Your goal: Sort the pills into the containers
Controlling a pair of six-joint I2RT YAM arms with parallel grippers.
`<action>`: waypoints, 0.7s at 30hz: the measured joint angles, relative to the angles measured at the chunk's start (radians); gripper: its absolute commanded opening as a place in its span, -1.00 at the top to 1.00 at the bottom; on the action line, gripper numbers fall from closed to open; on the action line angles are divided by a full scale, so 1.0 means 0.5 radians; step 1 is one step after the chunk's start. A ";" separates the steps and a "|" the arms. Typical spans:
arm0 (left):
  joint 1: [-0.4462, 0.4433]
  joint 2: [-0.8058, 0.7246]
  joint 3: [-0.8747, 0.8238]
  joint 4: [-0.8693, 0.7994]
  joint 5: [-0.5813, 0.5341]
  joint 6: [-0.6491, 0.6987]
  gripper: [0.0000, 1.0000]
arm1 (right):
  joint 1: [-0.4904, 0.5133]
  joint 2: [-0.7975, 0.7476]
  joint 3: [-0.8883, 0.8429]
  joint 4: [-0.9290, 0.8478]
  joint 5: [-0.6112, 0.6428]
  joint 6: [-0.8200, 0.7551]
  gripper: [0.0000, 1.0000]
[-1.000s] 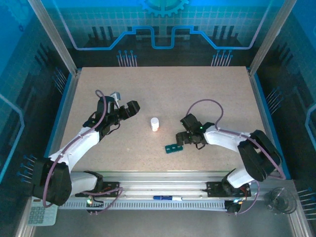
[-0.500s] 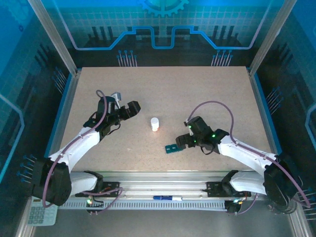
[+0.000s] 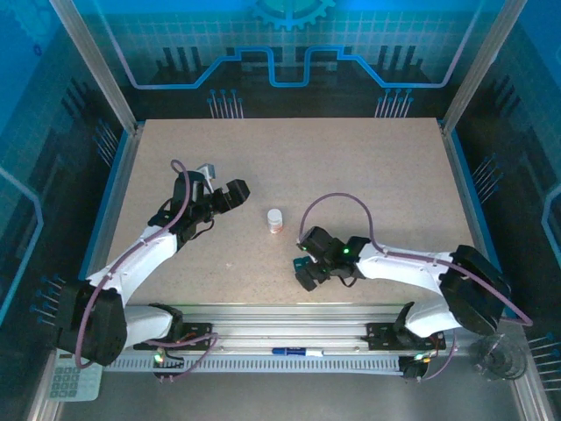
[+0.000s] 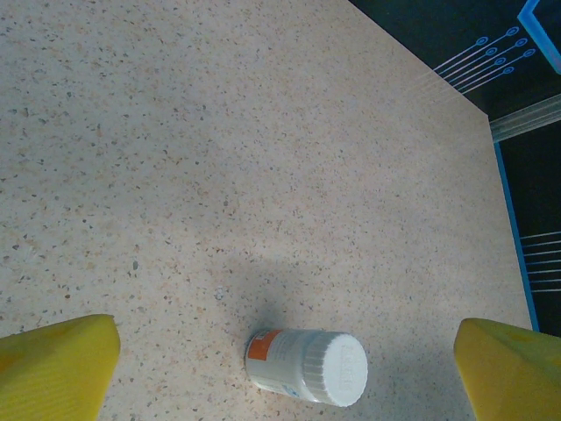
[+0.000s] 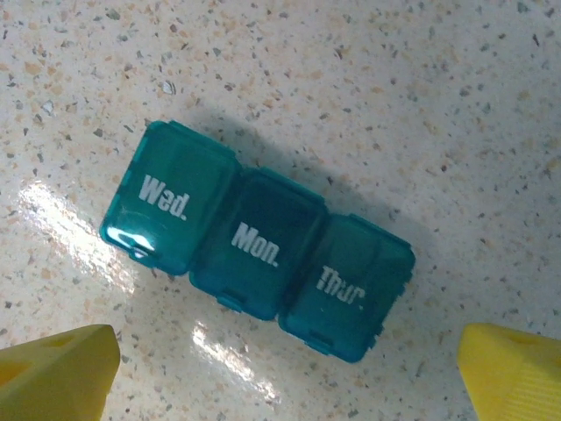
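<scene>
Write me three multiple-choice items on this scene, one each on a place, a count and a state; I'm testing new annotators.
1. Where does the pill bottle stand?
A. On the table, between the left gripper and the right gripper
B. At the far right corner
C. Clamped in a gripper

2. How many compartments has the pill box?
A. Two
B. Three
C. Seven

3. How are its lids?
A. All open
B. One open
C. All shut

Answers:
1 A: the top view shows it upright mid-table between both grippers.
2 B: the lids read Wed., Mon. and Thur.
3 C: each lid lies flat and closed in the right wrist view.
</scene>
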 measured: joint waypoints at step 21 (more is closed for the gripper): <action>0.000 0.018 0.000 0.001 0.000 0.000 -0.98 | -0.120 0.383 0.300 0.018 0.201 -0.037 -1.00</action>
